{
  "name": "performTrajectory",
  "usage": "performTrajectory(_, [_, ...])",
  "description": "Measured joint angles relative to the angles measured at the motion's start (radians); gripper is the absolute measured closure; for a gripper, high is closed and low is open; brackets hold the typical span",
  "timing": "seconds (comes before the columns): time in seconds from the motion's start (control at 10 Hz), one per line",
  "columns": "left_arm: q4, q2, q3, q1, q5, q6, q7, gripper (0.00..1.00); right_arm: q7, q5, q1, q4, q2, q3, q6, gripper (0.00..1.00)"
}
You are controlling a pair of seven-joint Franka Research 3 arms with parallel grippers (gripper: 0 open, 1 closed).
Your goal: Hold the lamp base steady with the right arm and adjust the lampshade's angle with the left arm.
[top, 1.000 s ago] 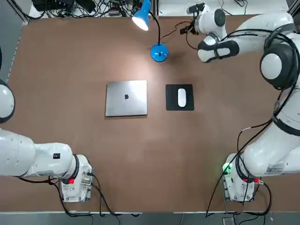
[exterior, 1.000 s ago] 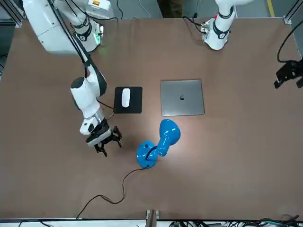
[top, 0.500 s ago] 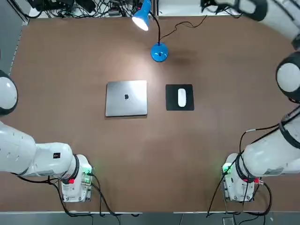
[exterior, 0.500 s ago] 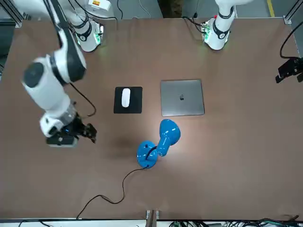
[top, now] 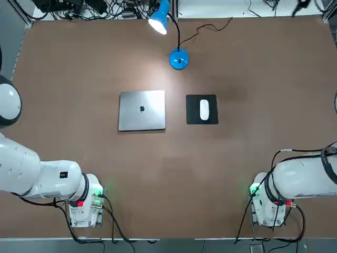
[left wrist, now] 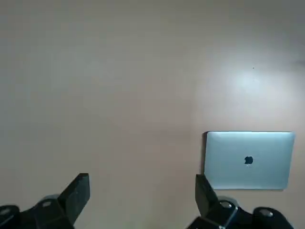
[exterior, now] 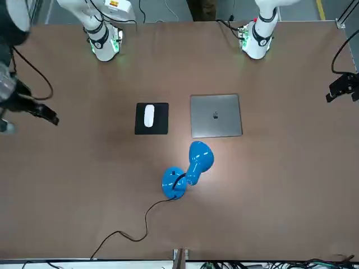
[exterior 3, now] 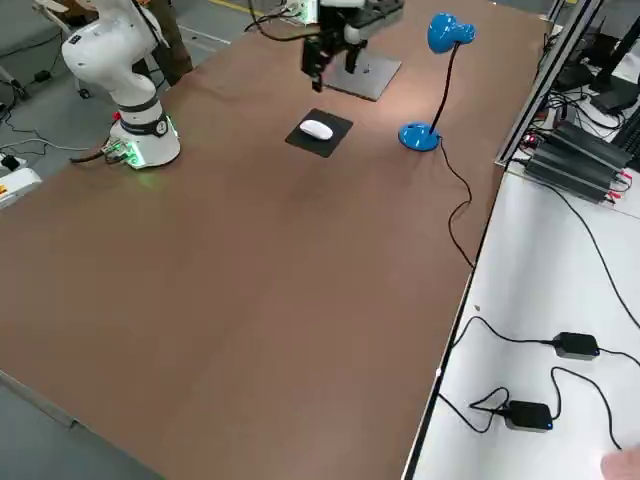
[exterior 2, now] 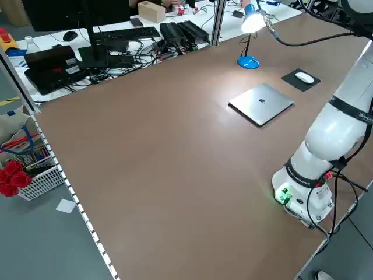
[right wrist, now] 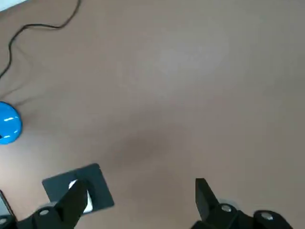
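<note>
the lamp base (top: pixel 179 59) sits on the brown table (top: pixel 79 79) toward the far edge from the robot, and nothing touches it. its thin black neck (exterior 3: pixel 448 85) rises to the lampshade (top: pixel 159 20), which is lit and tilted in over the table; a black cord (exterior: pixel 134 230) trails from the base across the table. nearer the robot, a closed silver laptop (top: pixel 142 110) lies flat, and just beside it a white mouse (top: pixel 204 109) rests on a black pad (top: pixel 201 98) — the only thing here holding anything.

the right gripper (right wrist: pixel 138 205) hangs high above the table with its fingers spread wide and nothing between them; its wrist view looks down on the base and the pad. the left gripper (left wrist: pixel 140 198) is also raised, fingers apart and empty, well away from the lamp, with the laptop below it.
</note>
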Motion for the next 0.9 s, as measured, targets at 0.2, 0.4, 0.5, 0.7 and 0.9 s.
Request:
performTrajectory(0.2, [0.001,0.0,0.0,0.0,0.0,0.018,-0.004,0.02,-0.03,-0.006,-0.004,-0.049,-0.066,-0.009,-0.018,0.0])
performTrajectory(0.4, [0.002,0.0,0.0,0.0,0.0,0.024,-0.013,0.02,-0.055,-0.006,-0.004,-0.099,-0.12,-0.009,-0.015,0.0])
performTrajectory(0.5, [0.003,0.0,0.0,0.0,0.0,0.026,-0.02,0.02,-0.068,-0.007,-0.004,-0.11,-0.133,-0.009,-0.015,0.0])
performTrajectory(0.7, [0.003,0.0,0.0,0.0,0.0,0.029,-0.033,0.02,-0.106,-0.009,-0.013,-0.114,-0.134,-0.009,-0.007,0.0])
performTrajectory(0.9, [0.003,0.0,0.0,0.0,0.0,0.03,-0.034,0.02,-0.198,-0.009,-0.031,-0.112,-0.134,-0.01,0.012,0.0])
